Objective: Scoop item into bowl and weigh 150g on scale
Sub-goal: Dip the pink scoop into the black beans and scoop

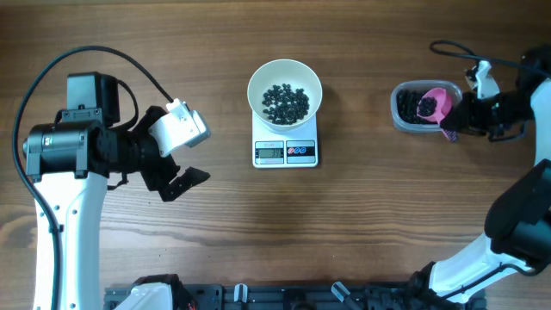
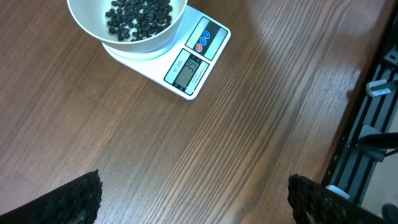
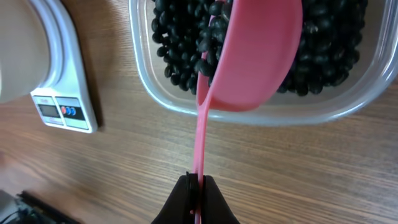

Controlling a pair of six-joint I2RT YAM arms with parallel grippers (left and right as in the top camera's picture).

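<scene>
Beans [image 1: 285, 102] partly in the bowl [image 1: 257, 84] on the scale [image 1: 285, 152], partly in the clear tub [image 3: 249, 118] at far right, the supply for further scooping. Left gripper [image 2: 193, 193] spread wide and empty, parked well clear of the scale; right gripper [image 3: 197, 183] pinched tight on the handle of the pink scoop [image 3: 255, 56], cup dipped into the tub to load. Scale reads about 39, scoop's load hard to judge.

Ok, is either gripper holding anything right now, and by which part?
The right gripper pinches the pink scoop by the end of its handle; the left gripper is open and empty.
</scene>
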